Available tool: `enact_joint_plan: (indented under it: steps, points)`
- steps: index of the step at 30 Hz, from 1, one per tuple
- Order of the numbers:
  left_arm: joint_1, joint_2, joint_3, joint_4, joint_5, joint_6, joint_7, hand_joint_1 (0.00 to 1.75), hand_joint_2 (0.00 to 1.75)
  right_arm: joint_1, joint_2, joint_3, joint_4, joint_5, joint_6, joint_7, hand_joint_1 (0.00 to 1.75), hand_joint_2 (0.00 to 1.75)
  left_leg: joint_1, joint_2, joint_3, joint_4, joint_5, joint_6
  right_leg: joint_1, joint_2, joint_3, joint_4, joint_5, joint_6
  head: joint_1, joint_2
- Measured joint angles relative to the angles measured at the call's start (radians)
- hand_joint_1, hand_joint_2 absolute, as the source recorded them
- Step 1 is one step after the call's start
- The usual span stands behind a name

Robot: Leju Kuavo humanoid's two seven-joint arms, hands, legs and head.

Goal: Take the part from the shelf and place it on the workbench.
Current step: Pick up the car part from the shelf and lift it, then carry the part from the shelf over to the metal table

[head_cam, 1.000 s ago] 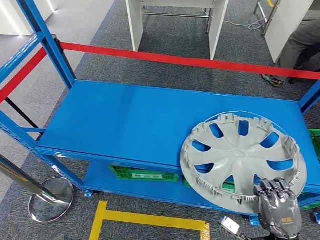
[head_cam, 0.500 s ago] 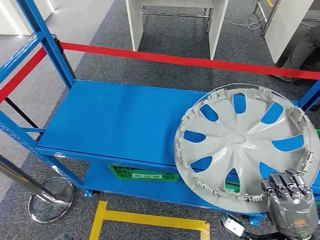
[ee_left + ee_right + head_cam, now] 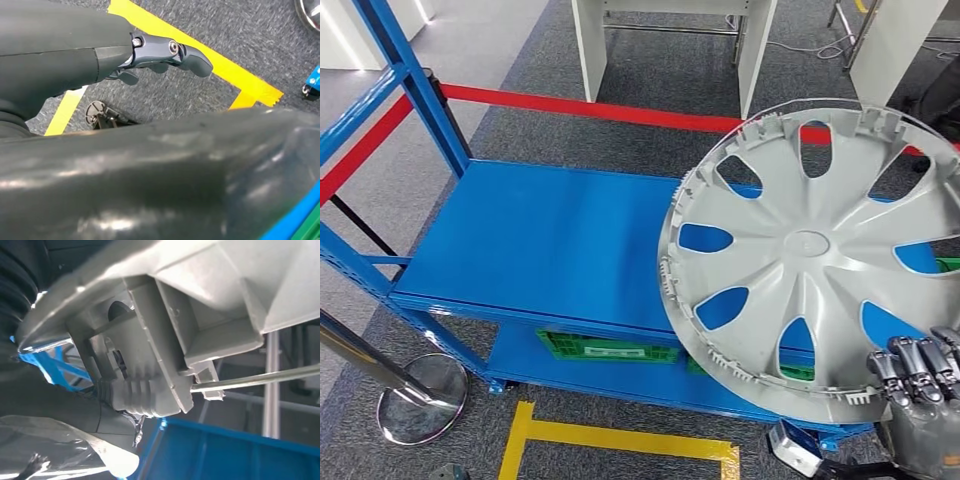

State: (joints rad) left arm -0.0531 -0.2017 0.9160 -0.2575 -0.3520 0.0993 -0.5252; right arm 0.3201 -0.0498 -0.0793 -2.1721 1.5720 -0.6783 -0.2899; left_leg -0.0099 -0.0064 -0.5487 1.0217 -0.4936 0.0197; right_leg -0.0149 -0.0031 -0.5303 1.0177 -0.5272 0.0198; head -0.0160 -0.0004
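Since a second ago the wheel cover [image 3: 814, 255] has risen off the blue shelf [image 3: 546, 240] and tilted up. The right hand [image 3: 920, 400] grips its near rim from below; the cover extends away above the shelf. The left hand [image 3: 166, 52] hangs empty, fingers loosely extended.

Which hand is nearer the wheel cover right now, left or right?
Right. The right hand grips the near rim of the grey wheel cover, lifted above the blue shelf. The left hand hangs low over the carpet and yellow floor tape, away from the cover.
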Motion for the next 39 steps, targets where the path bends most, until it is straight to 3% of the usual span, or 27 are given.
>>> enact_joint_plan:
  steps: [3,5,10,15,17,19,21,22,23,25,27,30,31,32,34,36,37,38,39]
  points:
    - [0.0,0.0,0.0,0.0,-0.009,0.014,0.008,0.0,0.0,-0.004,-0.006,0.052,-0.008,-0.017,0.0,0.121,1.75,1.75,0.0,0.0,0.0,0.0,0.0,0.0,0.0,0.0,0.0,0.0,0.0,0.0,0.0,0.0]
    - [0.002,0.0,0.0,0.0,-0.017,0.032,0.023,0.0,0.0,-0.005,-0.006,0.09,-0.009,-0.089,0.0,0.115,1.75,1.75,0.0,0.0,0.0,0.0,0.0,0.0,0.0,0.0,0.0,0.0,0.0,0.0,0.0,0.0]
    - [0.012,0.003,0.0,0.0,-0.028,0.044,0.036,0.0,0.0,0.004,0.034,0.113,-0.008,-0.258,0.0,-0.067,1.75,1.75,-0.001,0.0,-0.001,0.002,-0.001,0.001,-0.001,0.0,-0.001,-0.001,0.001,0.001,0.0,0.0]
    - [0.014,0.006,0.0,0.0,-0.044,0.047,0.054,0.0,0.0,0.024,0.117,0.097,0.013,-0.458,0.0,-0.339,1.75,1.75,-0.001,0.0,0.003,-0.01,0.012,0.018,-0.003,0.001,0.0,-0.009,0.008,0.016,-0.001,0.0]
    - [0.013,0.005,0.0,0.0,-0.05,0.047,0.056,0.0,0.0,0.032,0.141,0.096,0.023,-0.501,-0.001,-0.382,1.75,1.75,0.006,0.004,0.01,-0.04,0.031,0.028,0.0,0.002,-0.018,0.027,-0.027,0.019,0.001,0.0]
    - [0.013,0.003,0.0,0.0,-0.055,0.046,0.059,0.0,0.0,0.037,0.151,0.096,0.034,-0.516,-0.003,-0.383,1.75,1.75,0.01,0.005,0.008,-0.051,0.04,0.033,-0.002,0.003,-0.065,0.136,-0.094,0.023,0.004,0.0]
    - [0.014,0.002,0.001,0.0,-0.06,0.045,0.063,0.0,0.0,0.044,0.154,0.096,0.046,-0.522,-0.003,-0.371,1.75,1.75,0.012,0.006,0.0,-0.046,0.042,0.03,-0.008,0.003,-0.104,0.234,-0.128,0.033,0.005,0.0]
    - [0.015,0.002,0.001,0.0,-0.061,0.043,0.065,0.0,0.0,0.047,0.154,0.097,0.052,-0.524,-0.003,-0.363,1.75,1.75,0.014,0.006,-0.005,-0.042,0.042,0.028,-0.012,0.002,-0.102,0.238,-0.117,0.038,0.005,0.0]
    - [0.015,0.002,0.001,0.0,-0.062,0.042,0.067,0.0,0.0,0.05,0.154,0.097,0.058,-0.525,-0.003,-0.356,1.75,1.75,0.017,0.005,-0.009,-0.037,0.042,0.023,-0.016,0.002,-0.081,0.201,-0.088,0.044,0.005,0.0]
    - [0.015,0.002,0.001,0.0,-0.066,0.039,0.069,0.0,0.0,0.052,0.154,0.101,0.069,-0.523,-0.003,-0.339,1.75,1.75,0.023,0.004,-0.02,-0.02,0.039,0.009,-0.022,0.002,-0.008,0.073,-0.033,0.055,0.006,0.0]
    - [0.015,0.003,0.001,0.0,-0.072,0.037,0.071,0.0,0.0,0.054,0.154,0.109,0.077,-0.519,-0.003,-0.318,1.75,1.75,0.023,0.0,-0.032,-0.001,0.037,-0.008,-0.02,0.008,0.029,0.005,-0.018,0.049,0.008,0.0]
    - [0.016,0.004,0.002,0.0,-0.08,0.037,0.073,0.0,0.0,0.062,0.154,0.116,0.087,-0.512,-0.003,-0.296,1.75,1.75,0.023,-0.003,-0.042,0.011,0.043,-0.025,-0.017,0.012,0.013,0.011,-0.019,0.021,0.006,0.0]
    - [0.017,0.004,0.002,0.0,-0.081,0.037,0.074,0.0,0.0,0.064,0.154,0.118,0.09,-0.509,-0.003,-0.291,1.75,1.75,0.025,-0.002,-0.048,0.02,0.03,-0.03,-0.017,0.01,0.008,0.013,-0.015,0.012,0.004,0.0]
    - [0.018,0.005,0.002,0.0,-0.082,0.038,0.074,0.0,0.0,0.066,0.154,0.121,0.091,-0.507,-0.003,-0.288,1.75,1.75,0.026,-0.002,-0.059,0.048,0.003,-0.034,-0.018,0.007,0.001,0.013,-0.009,0.002,0.003,0.0]
    - [0.018,0.005,0.002,0.0,-0.084,0.038,0.076,0.0,0.0,0.068,0.154,0.125,0.093,-0.503,-0.003,-0.284,1.75,1.75,0.026,0.0,-0.097,0.158,-0.084,-0.039,-0.015,0.003,-0.014,0.013,0.004,-0.012,-0.001,0.0]
    - [0.018,0.005,0.002,0.0,-0.085,0.038,0.077,0.0,0.0,0.07,0.154,0.129,0.095,-0.501,-0.003,-0.28,1.75,1.75,0.026,0.001,-0.124,0.273,-0.143,-0.037,-0.008,-0.001,-0.032,0.014,0.017,-0.018,-0.002,0.0]
    - [0.019,0.005,0.002,0.0,-0.085,0.038,0.078,0.0,0.0,0.07,0.154,0.13,0.096,-0.5,-0.003,-0.279,1.75,1.75,0.025,0.001,-0.118,0.291,-0.145,-0.034,-0.005,-0.002,-0.041,0.015,0.024,-0.019,-0.002,0.0]
    - [0.019,0.005,0.002,0.0,-0.086,0.038,0.078,0.0,0.0,0.071,0.154,0.131,0.096,-0.499,-0.003,-0.277,1.75,1.75,0.022,0.001,-0.092,0.265,-0.127,-0.027,-0.002,-0.003,-0.048,0.015,0.029,-0.02,-0.002,0.0]
    - [0.019,0.005,0.002,0.0,-0.087,0.038,0.079,0.0,0.0,0.072,0.154,0.131,0.097,-0.498,-0.003,-0.275,1.75,1.75,0.019,0.001,-0.049,0.204,-0.099,-0.017,0.002,-0.003,-0.054,0.015,0.035,-0.02,-0.002,0.0]
